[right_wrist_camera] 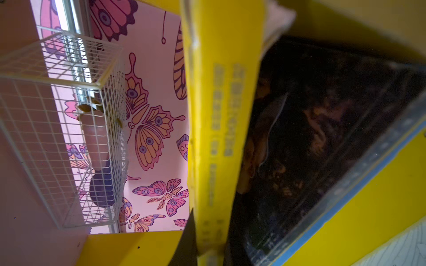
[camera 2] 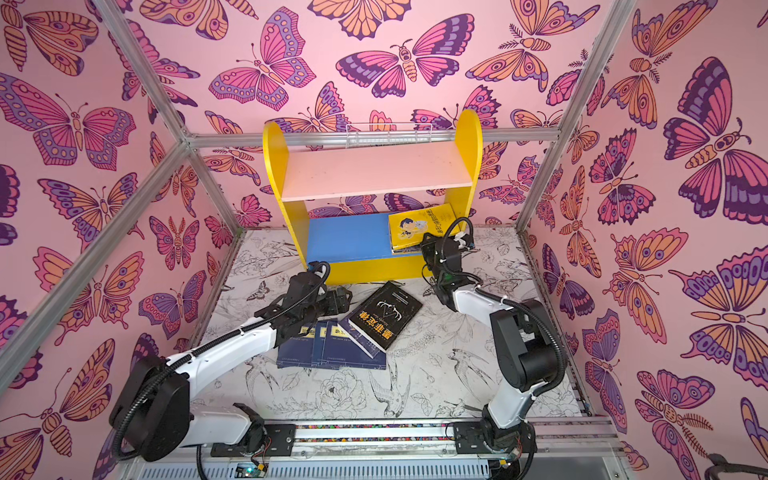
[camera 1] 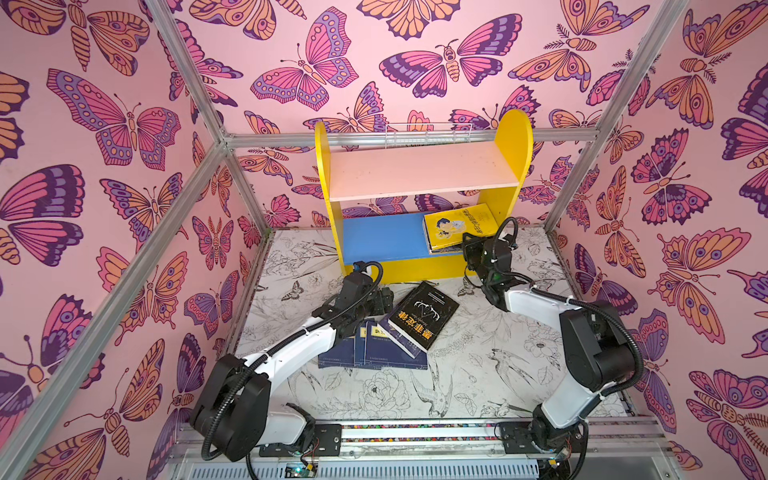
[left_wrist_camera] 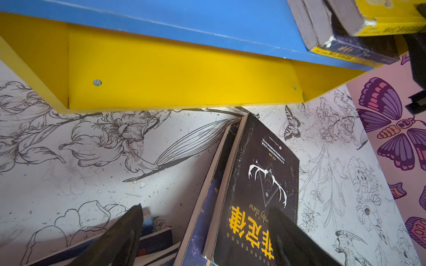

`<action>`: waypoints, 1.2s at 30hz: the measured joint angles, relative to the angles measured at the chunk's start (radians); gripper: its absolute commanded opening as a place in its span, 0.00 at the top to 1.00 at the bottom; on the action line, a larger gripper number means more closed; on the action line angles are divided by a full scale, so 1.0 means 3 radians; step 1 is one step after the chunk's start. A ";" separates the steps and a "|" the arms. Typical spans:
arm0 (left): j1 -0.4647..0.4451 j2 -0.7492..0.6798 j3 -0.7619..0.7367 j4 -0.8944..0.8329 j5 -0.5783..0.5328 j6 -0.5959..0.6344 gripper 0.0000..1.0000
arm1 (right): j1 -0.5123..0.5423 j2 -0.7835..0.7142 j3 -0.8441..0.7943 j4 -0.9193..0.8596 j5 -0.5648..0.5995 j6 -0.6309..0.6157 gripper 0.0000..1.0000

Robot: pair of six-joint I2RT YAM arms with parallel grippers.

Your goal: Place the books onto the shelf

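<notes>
Oddly, the wrist cameras tell more than the overhead ones. From above, the right gripper (camera 1: 471,249) is only a dark block at the front edge of the shelf (camera 1: 515,141). The right wrist view shows it pinched shut on the yellow book (right_wrist_camera: 221,126), with a dark book (right_wrist_camera: 322,129) lying beneath. That view also looks through the white wire rack (right_wrist_camera: 57,129), which shows only as a rim behind the shelf in both top views.

The left gripper (left_wrist_camera: 205,209) is spread wide and holds nothing. One side hangs over the black book (camera 1: 424,316) and the other over the navy books (camera 1: 374,353), which are fanned out on the counter (camera 1: 498,374).

The yellow book sits at the right end of the blue lower board (camera 1: 382,237), on a small stack. The board's left stretch and the whole pink upper board (camera 1: 419,174) are bare. The black book's far corner reaches the yellow base strip (camera 1: 415,270), though I can't tell whether they touch.

The black cover reads 墨菲定律 in big yellow characters, upside down from the arms' side, above a thin italic line ending in "law". The yellow book's cover shows a cartoon figure, and its spine lettering is too blurred to read.
</notes>
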 measured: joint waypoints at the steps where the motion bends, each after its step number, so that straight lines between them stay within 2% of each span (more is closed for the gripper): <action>1: 0.0000 0.0003 0.0000 -0.0001 0.0001 -0.0001 0.13 | 0.0014 0.0000 0.0004 -0.0022 0.0031 0.0013 1.00; 2: 0.0000 0.0003 0.0000 0.0000 0.0004 -0.0001 0.13 | 0.0027 0.0000 0.0014 -0.0051 0.0062 0.0028 0.99; 4: 0.0000 0.0003 0.0000 0.0000 0.0013 -0.0010 0.13 | 0.0043 -0.0003 0.0051 -0.0151 0.0108 0.0067 0.73; 6: 0.0000 0.0004 0.0000 0.0000 0.0027 -0.0014 0.13 | 0.0057 -0.0020 0.0095 -0.0309 0.0151 0.0102 0.57; 8: 0.0000 0.0014 0.0000 0.0000 0.0050 -0.0024 0.13 | 0.0061 -0.0047 0.0192 -0.0586 0.0177 0.0131 0.48; 10: 0.0000 0.0041 0.0000 0.0000 0.0066 -0.0025 0.14 | 0.0060 -0.0072 0.0360 -0.0955 0.0178 0.0146 0.45; 15: 0.0000 0.0083 0.0000 0.0000 0.0090 -0.0043 0.14 | 0.0060 -0.0095 0.0776 -0.1691 0.0145 0.0155 0.44; 21: 0.0000 0.0084 0.0000 -0.0001 0.0100 -0.0050 0.14 | 0.0060 -0.0107 0.0860 -0.2188 -0.0009 0.0156 0.43; 25: 0.0000 0.0084 0.0000 -0.0001 0.0103 -0.0050 0.13 | 0.0060 -0.0108 0.0860 -0.2302 -0.0122 0.0130 0.43; 31: 0.0000 0.0097 0.0000 -0.0001 0.0113 -0.0050 0.13 | 0.0060 -0.0277 0.0791 -0.2445 -0.0221 -0.0167 0.45; 33: 0.0000 0.0109 0.0000 0.0000 0.0113 -0.0051 0.13 | 0.0060 -0.0371 0.0743 -0.2482 -0.0239 -0.0267 0.52; 36: 0.0000 0.0150 0.0000 -0.0001 0.0113 -0.0062 0.14 | 0.0060 -0.0523 0.0641 -0.2578 -0.0251 -0.0376 0.84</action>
